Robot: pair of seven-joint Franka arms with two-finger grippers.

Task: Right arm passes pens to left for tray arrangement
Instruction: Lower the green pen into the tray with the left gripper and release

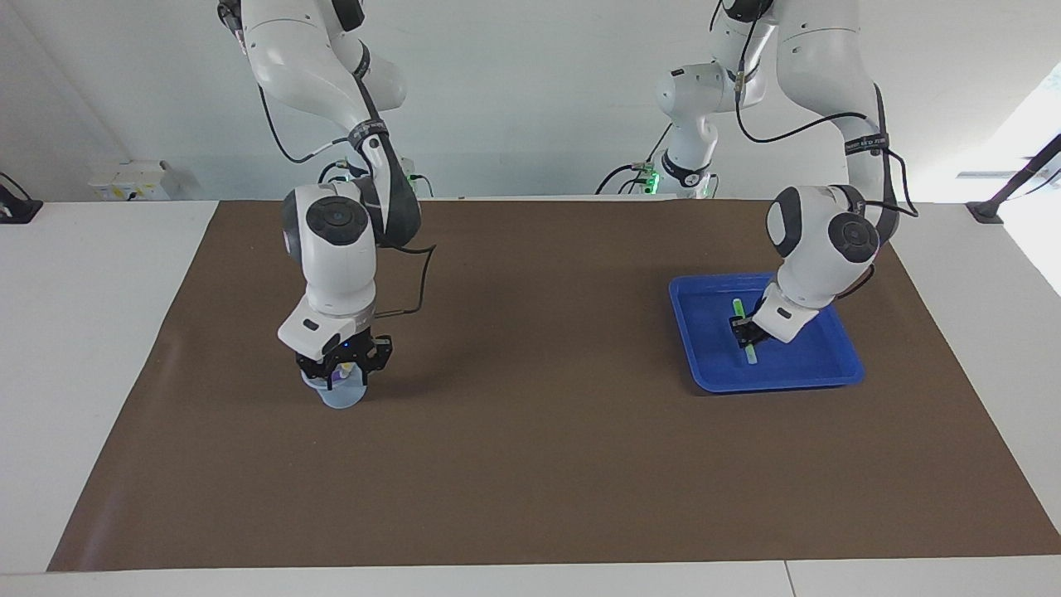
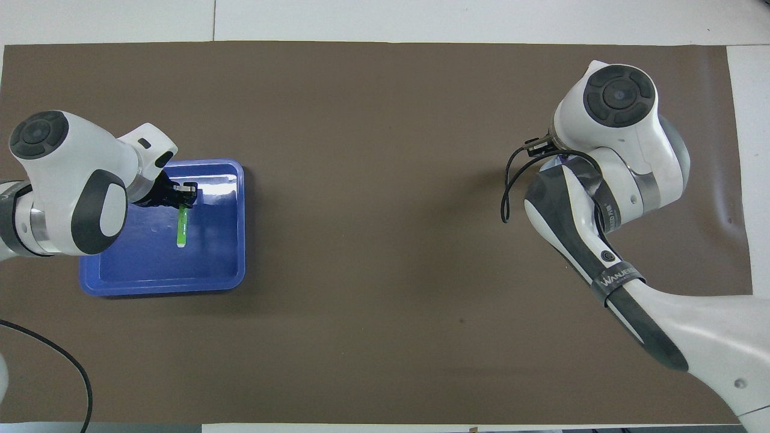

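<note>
The blue tray [image 1: 775, 384] lies at the left arm's end of the table; it also shows in the overhead view [image 2: 162, 287]. The green pen [image 1: 751, 355] lies in it [image 2: 180, 228]. My left gripper [image 1: 746, 330] is down in the tray, shut around the green pen's middle [image 2: 187, 191]. My right gripper [image 1: 342, 370] is low over a small translucent bluish cup [image 1: 340, 395] at the right arm's end. The purple pen [image 1: 335, 378] and the yellow pen [image 1: 344, 366] stand in that cup, mostly hidden by the gripper. In the overhead view the right arm's wrist covers the right gripper and the cup.
A brown mat [image 1: 530, 431] covers the table between the cup and the tray. White table strips [image 1: 75, 348] border the mat at both ends. A loose black cable [image 1: 423, 282] hangs from the right arm's wrist.
</note>
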